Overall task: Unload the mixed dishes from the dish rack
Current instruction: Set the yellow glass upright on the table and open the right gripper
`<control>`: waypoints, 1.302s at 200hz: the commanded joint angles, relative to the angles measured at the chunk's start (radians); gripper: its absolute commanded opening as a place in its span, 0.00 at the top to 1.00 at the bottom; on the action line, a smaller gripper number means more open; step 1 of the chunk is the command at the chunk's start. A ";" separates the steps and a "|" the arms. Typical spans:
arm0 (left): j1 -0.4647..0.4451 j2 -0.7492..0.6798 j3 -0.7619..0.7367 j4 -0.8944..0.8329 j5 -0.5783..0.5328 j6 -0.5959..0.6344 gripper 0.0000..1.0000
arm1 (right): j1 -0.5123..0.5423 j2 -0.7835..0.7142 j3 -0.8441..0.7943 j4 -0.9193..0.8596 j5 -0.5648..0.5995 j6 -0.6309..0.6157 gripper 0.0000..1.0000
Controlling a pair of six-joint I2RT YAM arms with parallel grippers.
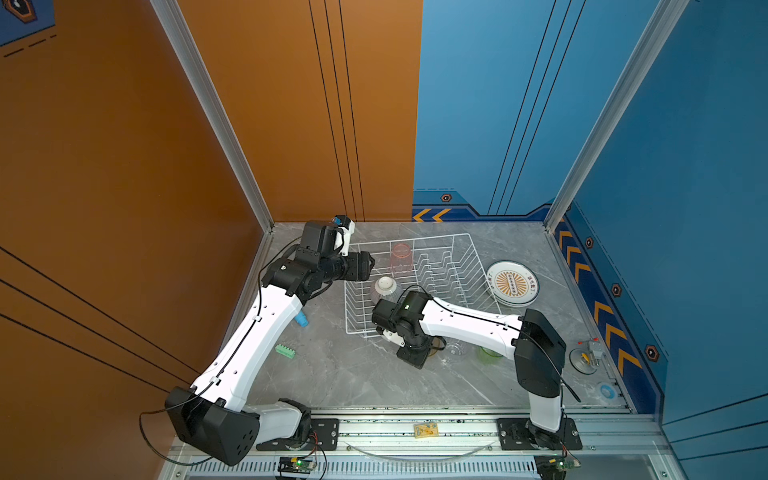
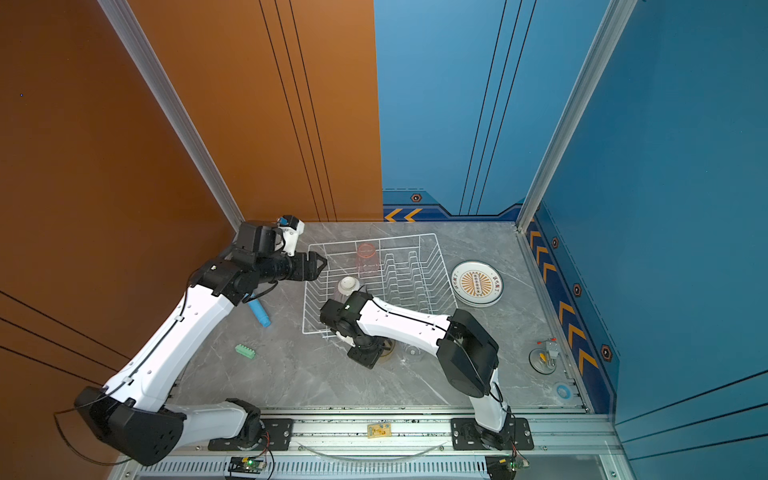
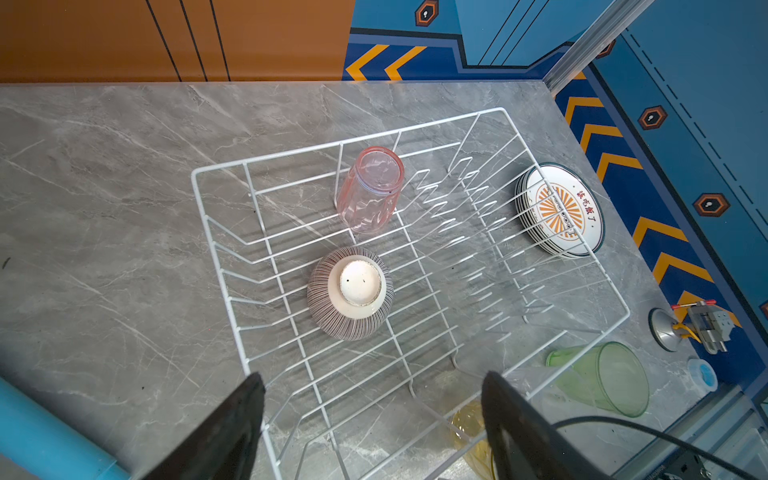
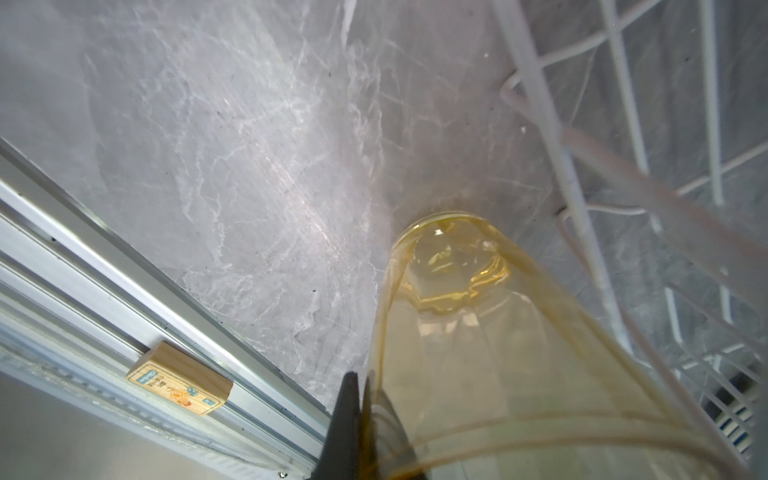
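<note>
Right jaws pinch the yellow tumbler [image 4: 457, 291], seemingly standing on the surface [image 3: 104, 208] at the rack's [image 3: 340, 142] near edge; left jaws gape empty. Plates [image 3: 561, 210], green tumbler [image 3: 602, 378], clear tumbler [image 1: 457, 347] are out; pink tumbler [image 3: 370, 191], bowl [image 3: 351, 293] wait inside.

Left arm [image 1: 257, 332]: climbs from its base at 7 o'clock of the table, elbow folded out low, forearm stretched toward 1 o'clock.
Left wrist: bent to aim toward 3 o'clock.
Left gripper [image 3: 373, 376]: jaws spread wide, nothing between them.
Right arm [image 1: 469, 324]: rises from 5 o'clock, elbow at 4 o'clock, forearm reaching toward 9 o'clock.
Right wrist: tipped steeply downward.
Right gripper [image 4: 361, 386]: jaws pinched tight on the wall of the yellow tumbler [image 4: 457, 270].
</note>
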 commanded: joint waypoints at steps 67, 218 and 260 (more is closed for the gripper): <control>0.003 -0.014 -0.008 -0.020 0.002 0.008 0.17 | 0.018 -0.027 -0.029 -0.045 0.003 0.002 1.00; -0.014 -0.004 0.007 -0.046 -0.022 0.005 0.17 | -0.006 -0.009 -0.033 0.037 -0.092 -0.036 1.00; -0.024 -0.004 0.010 -0.053 -0.035 0.003 0.17 | -0.017 -0.002 -0.046 0.053 -0.091 -0.037 1.00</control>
